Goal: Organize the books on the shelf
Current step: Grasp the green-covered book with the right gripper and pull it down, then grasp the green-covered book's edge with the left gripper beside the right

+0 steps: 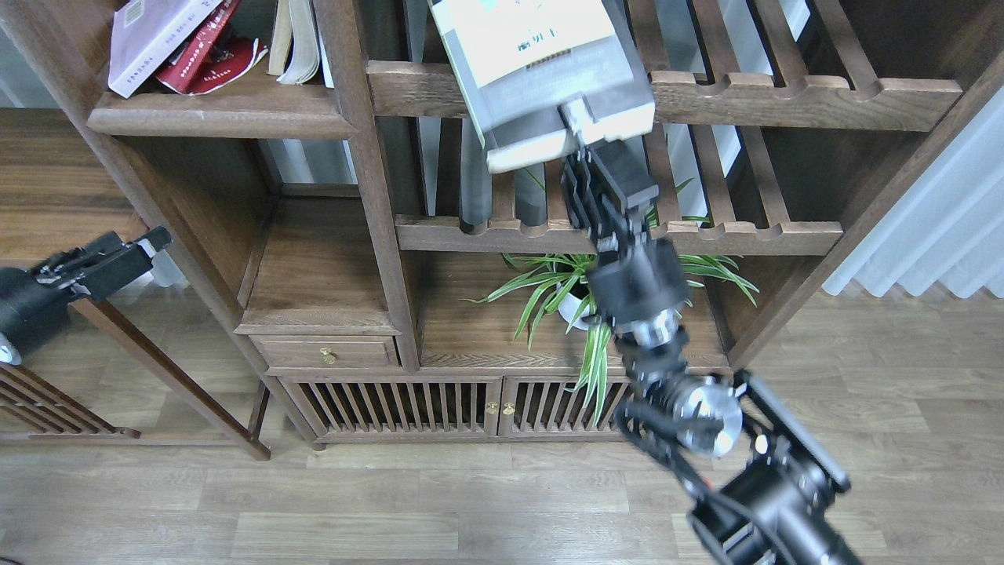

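Note:
The black book with the yellow-green panel (541,63) hangs tilted in front of the upper slatted rack, near the top middle of the head view. My right gripper (584,125) is shut on its near edge from below. A white-lavender book (157,35) and a red book (208,55) lean together on the solid dark shelf (220,118) at the upper left. Cream pages of another book (294,39) stand beside them. My left gripper (141,245) hovers at the left edge, away from the bookcase; its fingers cannot be told apart.
Two slatted racks with notched rails (784,98) (745,235) cross the bookcase's right half. A potted spider plant (580,298) sits under the lower rack, behind my right arm. A small drawer (325,355) and slatted doors (439,408) are below. A wooden stand (157,369) leans at left.

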Controlling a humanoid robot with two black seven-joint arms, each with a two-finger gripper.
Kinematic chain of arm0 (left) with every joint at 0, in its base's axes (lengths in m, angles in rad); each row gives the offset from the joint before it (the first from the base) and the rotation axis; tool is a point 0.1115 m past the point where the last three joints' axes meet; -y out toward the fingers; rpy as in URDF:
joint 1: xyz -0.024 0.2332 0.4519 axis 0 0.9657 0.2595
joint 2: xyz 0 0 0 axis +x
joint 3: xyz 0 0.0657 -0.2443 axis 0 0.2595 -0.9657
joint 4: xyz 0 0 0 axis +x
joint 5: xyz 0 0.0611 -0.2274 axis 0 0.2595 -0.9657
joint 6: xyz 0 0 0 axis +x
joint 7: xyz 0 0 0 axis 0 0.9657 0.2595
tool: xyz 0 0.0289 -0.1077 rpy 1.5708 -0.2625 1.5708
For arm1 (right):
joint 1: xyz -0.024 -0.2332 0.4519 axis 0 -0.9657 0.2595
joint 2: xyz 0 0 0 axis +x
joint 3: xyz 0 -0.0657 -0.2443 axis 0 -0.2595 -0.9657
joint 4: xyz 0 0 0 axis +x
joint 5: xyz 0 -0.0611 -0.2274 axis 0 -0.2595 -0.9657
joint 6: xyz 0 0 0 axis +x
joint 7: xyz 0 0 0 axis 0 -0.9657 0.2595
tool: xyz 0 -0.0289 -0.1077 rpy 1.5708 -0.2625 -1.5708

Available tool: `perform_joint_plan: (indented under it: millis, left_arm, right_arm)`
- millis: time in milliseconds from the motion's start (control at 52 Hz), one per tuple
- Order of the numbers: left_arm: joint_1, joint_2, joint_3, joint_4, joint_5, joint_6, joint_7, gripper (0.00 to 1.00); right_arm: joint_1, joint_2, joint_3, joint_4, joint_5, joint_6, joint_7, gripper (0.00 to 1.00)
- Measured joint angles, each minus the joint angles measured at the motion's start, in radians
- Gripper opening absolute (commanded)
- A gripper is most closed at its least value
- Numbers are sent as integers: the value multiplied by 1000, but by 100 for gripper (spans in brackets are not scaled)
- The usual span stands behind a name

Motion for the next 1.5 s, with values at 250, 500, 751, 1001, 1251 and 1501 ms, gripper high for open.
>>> perform_joint_plan:
  millis: [250, 500, 751, 1001, 1251, 1501]
  left_arm:
    - [104, -146, 223, -67, -586, 0, -94, 100]
    - [117, -139, 422, -223, -707, 0, -343, 98]
    - [116, -145, 481, -252, -708, 0, -376, 92]
    - [64, -199, 624, -253, -701, 0, -366, 78]
    - [44, -252, 703, -252, -678, 0, -364, 12]
    - [50, -244, 682, -250, -687, -1, -365, 4]
  right_arm:
    - [-180, -26, -90, 3, -34, 1, -75, 5]
    - [-188, -29, -97, -38, -22, 1, -99, 5]
    - [-186, -1, -137, -85, -22, 1, -108, 5]
    - [-193, 0, -173, -107, -30, 1, -116, 6]
    - [-201, 0, -173, -110, -31, 1, -126, 6]
    - [-199, 0, -173, -116, -57, 1, -130, 100]
